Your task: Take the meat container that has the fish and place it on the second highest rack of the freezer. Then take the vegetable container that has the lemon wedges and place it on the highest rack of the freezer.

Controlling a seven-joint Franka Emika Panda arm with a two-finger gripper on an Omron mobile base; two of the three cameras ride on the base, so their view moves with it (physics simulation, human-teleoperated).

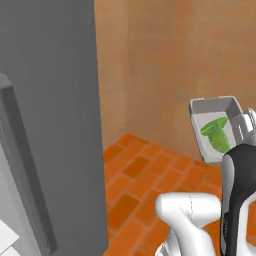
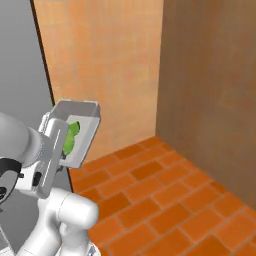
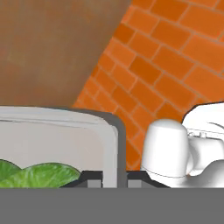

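Grey, stiff and light, the tray point(image 1: 216, 127) of lemon wedges point(image 2: 70, 137) hangs tilted over brick floor point(image 2: 165, 200), beside the freezer point(image 1: 47, 125), fingers pinching its rim; wedges may slide.

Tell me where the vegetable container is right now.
The vegetable container is held up in the air by the gripper, tilted steeply above the brick floor with the lemon wedges inside. It sits right of the grey freezer, before the orange wall.

Simulated kitchen corner: tall grey freezer point(image 1: 50, 100) door, orange brick floor point(image 2: 165, 195), tan walls point(image 2: 100, 60).
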